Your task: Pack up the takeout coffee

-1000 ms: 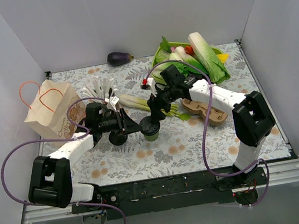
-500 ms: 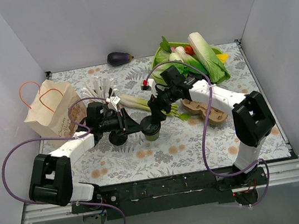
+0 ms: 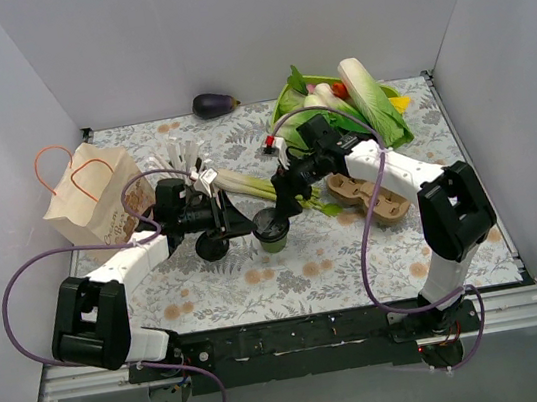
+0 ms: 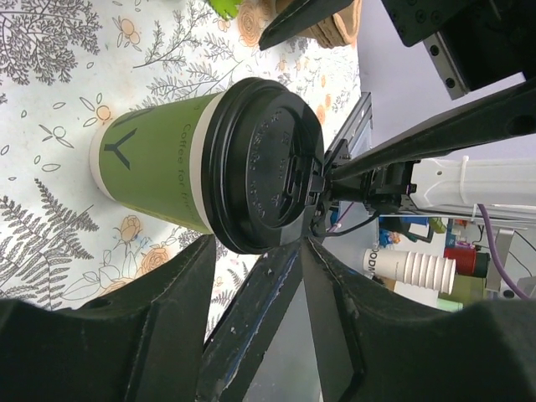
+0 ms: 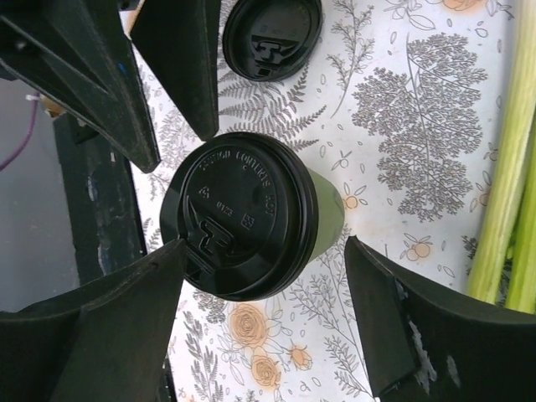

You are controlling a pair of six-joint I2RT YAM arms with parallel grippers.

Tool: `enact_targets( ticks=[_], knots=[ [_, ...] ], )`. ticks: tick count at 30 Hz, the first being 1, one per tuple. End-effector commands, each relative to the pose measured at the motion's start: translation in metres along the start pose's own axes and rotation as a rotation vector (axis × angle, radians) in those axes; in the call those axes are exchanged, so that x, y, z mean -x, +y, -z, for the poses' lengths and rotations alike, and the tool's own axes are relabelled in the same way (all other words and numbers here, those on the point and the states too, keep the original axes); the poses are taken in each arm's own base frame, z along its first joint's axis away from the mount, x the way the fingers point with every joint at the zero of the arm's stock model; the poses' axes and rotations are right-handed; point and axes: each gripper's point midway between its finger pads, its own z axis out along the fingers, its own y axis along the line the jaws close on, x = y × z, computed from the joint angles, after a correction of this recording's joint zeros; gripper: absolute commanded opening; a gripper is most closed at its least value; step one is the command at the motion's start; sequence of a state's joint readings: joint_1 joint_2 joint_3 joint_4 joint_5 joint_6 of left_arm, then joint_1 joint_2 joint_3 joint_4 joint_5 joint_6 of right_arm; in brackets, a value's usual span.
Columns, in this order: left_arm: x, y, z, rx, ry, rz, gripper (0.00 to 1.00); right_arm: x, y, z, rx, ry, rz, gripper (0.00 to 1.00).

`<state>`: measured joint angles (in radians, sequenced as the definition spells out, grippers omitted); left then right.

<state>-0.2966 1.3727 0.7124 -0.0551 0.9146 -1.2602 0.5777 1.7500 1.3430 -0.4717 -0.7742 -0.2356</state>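
Both open & empty: upright cup [image 4: 155,172] sits just ahead of your R gripper [image 3: 279,205] fingers, L gripper [image 3: 238,228] just beside it.

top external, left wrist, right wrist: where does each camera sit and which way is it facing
top external: above and behind the bases, looking down on the table; both whole arms show.
left wrist: on the left gripper, looking along its open fingers at the side of the green cup.
right wrist: on the right gripper, looking down between its open fingers on the cup's black lid.
shared: both wrist views show the lidded cup and the other gripper's fingers.
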Motion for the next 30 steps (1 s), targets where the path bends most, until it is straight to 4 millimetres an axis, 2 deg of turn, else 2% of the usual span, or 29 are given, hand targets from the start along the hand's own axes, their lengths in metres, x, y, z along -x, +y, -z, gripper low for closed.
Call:
enact_targets(
  ticks=[1, 6, 11, 15, 20, 30],
  knots=[
    [0.002, -0.006, 0.003, 0.005, -0.004, -0.023, 0.46, 0.005, 0.006, 0.002, 0.086, -0.040, -0.066, 0.85],
    [0.003, -0.013, 0.000, -0.070, 0.001, -0.017, 0.48, 0.003, 0.013, 0.007, 0.216, -0.077, -0.132, 0.91],
    [0.004, -0.018, -0.004, -0.127, 0.011, 0.027, 0.49, -0.006, 0.014, 0.010, 0.293, -0.091, -0.210, 0.93],
    [0.006, -0.010, -0.008, -0.101, 0.008, 0.050, 0.49, -0.013, 0.010, 0.005, 0.304, -0.082, -0.239, 0.92],
    [0.007, -0.004, -0.011, -0.079, 0.011, 0.062, 0.49, -0.010, 0.006, 0.002, 0.308, -0.087, -0.248, 0.91],
    [0.004, 0.006, -0.016, -0.070, 0.009, 0.107, 0.49, -0.017, -0.001, -0.006, 0.305, -0.074, -0.300, 0.89]
  ],
)
